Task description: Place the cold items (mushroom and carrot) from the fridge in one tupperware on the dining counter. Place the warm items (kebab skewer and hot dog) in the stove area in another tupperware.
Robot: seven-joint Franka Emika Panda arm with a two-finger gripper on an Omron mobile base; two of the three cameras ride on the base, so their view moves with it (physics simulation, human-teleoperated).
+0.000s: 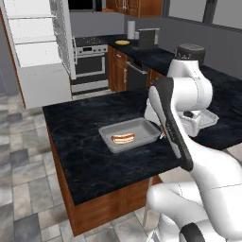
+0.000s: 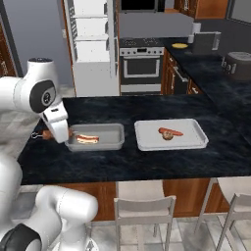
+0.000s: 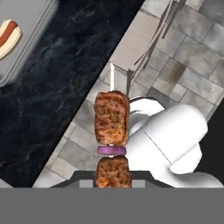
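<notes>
Hand view: the kebab skewer (image 3: 112,131) runs up from the bottom edge, 2 browned meat chunks with a purple onion slice between them and a bare white tip above.
Gripper (image 2: 47,134): closed tight on the kebab skewer; the jaws themselves are hidden by the meat in the hand view, so the hold is read from the skewer staying lined up with the hand.
Carrying position: in the right base view the skewer end shows just beside the left rim of the nearer tupperware (image 2: 95,137), above the dining counter (image 2: 147,162) edge, apparently so it can be swung over the rim.
Warm tupperware: holds the hot dog (image 1: 123,138), lying flat near its middle; the skewer belongs beside it.
Cold tupperware (image 2: 170,135): holds the carrot (image 2: 171,131) and the mushroom (image 2: 168,136), touching each other, well apart from the warm pair.
Fridge (image 1: 38,52): stands at the far left with its white shelves showing.
Stage, as judged: 3 of 4 items are placed; the skewer is the last.
Next move, as judged: shift over the hot dog's container, lower, release.
</notes>
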